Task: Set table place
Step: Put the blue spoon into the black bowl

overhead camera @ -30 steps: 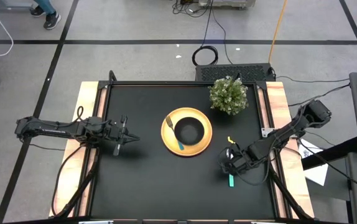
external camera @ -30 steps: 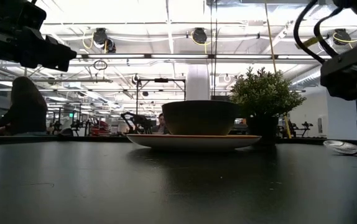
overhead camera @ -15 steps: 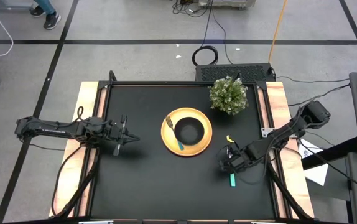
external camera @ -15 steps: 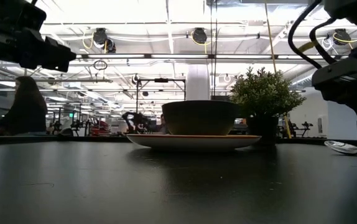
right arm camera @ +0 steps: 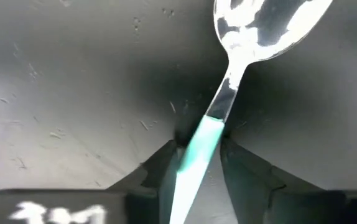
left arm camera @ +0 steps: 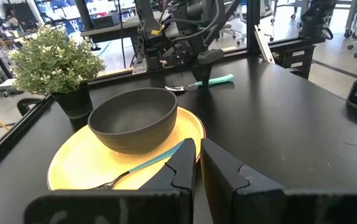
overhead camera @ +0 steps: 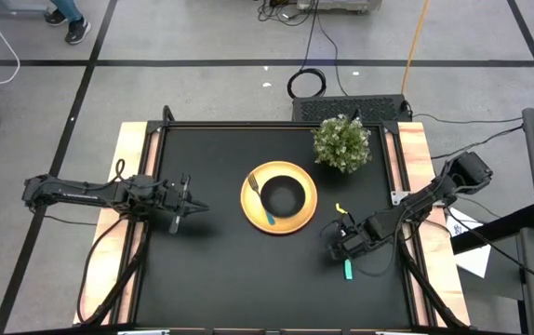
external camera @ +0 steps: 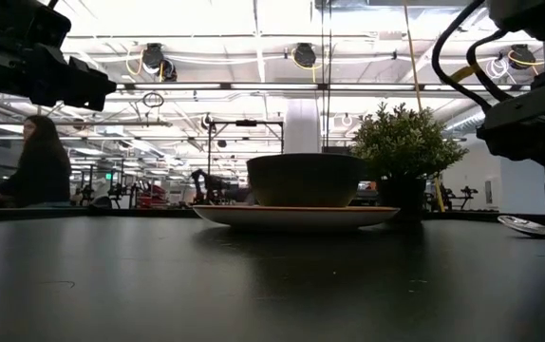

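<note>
The yellow plate (overhead camera: 307, 210) sits mid-table with the black bowl (overhead camera: 284, 196) on it. The teal-handled fork (overhead camera: 260, 202) lies on the plate beside the bowl. The spoon (overhead camera: 347, 270) lies on the black table (overhead camera: 220, 279) to the plate's near right, and its bowl shows in the low view (external camera: 531, 225). My right gripper (overhead camera: 338, 247) stands over it, shut on the handle (right arm camera: 200, 152). My left gripper (overhead camera: 181, 207) hovers shut and empty left of the plate, facing it (left arm camera: 197, 171). My right gripper pinches the spoon's teal handle (right arm camera: 204, 138) between its two fingers, at the end nearest the metal neck. The fingers (right arm camera: 166, 168) come from above, pointing down, and lie across the handle. The spoon lies flat on the table.
A bushy green potted plant (overhead camera: 342, 142) stands at the far right of the table, behind the plate. Light wooden strips (overhead camera: 416, 158) run along the left and right sides. A person (external camera: 45, 166) sits in the room beyond the table.
My right gripper has shifted a little toward the table's left edge and sunk slightly over the spoon. The spoon's teal handle has shifted slightly to the right on the table.
</note>
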Controlling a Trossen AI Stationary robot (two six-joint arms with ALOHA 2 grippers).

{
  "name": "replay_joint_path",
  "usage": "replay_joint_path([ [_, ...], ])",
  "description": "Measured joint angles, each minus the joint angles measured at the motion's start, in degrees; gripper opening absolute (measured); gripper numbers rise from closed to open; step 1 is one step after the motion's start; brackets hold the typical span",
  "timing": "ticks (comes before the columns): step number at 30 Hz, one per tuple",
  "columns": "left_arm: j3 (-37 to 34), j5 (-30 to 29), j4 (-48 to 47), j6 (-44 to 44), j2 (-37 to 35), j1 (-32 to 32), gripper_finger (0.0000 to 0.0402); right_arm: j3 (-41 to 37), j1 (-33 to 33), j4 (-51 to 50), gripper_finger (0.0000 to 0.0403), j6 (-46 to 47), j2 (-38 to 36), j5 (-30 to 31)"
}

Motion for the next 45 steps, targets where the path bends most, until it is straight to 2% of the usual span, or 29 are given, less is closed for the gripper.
replay_joint_path([
  [6, 0.0, 0.0, 0.0, -0.1, 0.0, 0.0, 0.0031, 0.0, 0.0, -0.7, 0.0033, -3.5, -0.1, -0.1],
  [14, 0.0, 0.0, 0.0, -0.3, 0.0, 0.0, 0.0031, -0.2, 0.1, -0.5, 0.0031, -6.4, -1.8, 2.3],
  [16, 0.0, 0.0, 0.0, -0.3, 0.0, 0.0, 0.0031, -0.4, 0.3, -0.8, 0.0031, -7.1, -3.3, 5.1],
  [25, 0.0, 0.0, 0.0, -0.3, 0.0, 0.0, 0.0031, -0.3, 0.2, -0.4, 0.0031, -15.9, -14.5, 24.9],
  [31, 0.0, 0.0, 0.1, 0.1, 0.0, 0.0, 0.0031, -0.3, -0.5, -1.0, 0.0032, -32.7, -20.2, 34.8],
  [39, 0.0, 0.0, 0.9, 0.2, 0.0, 0.0, 0.0031, -0.2, -2.7, 2.9, 0.0032, -63.9, -24.8, 47.2],
  [42, 0.0, 0.0, 1.5, 0.2, 0.0, 0.0, 0.0031, -0.2, -4.1, 7.5, 0.0032, -73.3, -26.9, 49.8],
  [45, 0.0, 0.0, 2.0, 0.2, 0.0, 0.0, 0.0031, -0.2, -5.0, 12.1, 0.0032, -81.7, -29.1, 50.0],
])
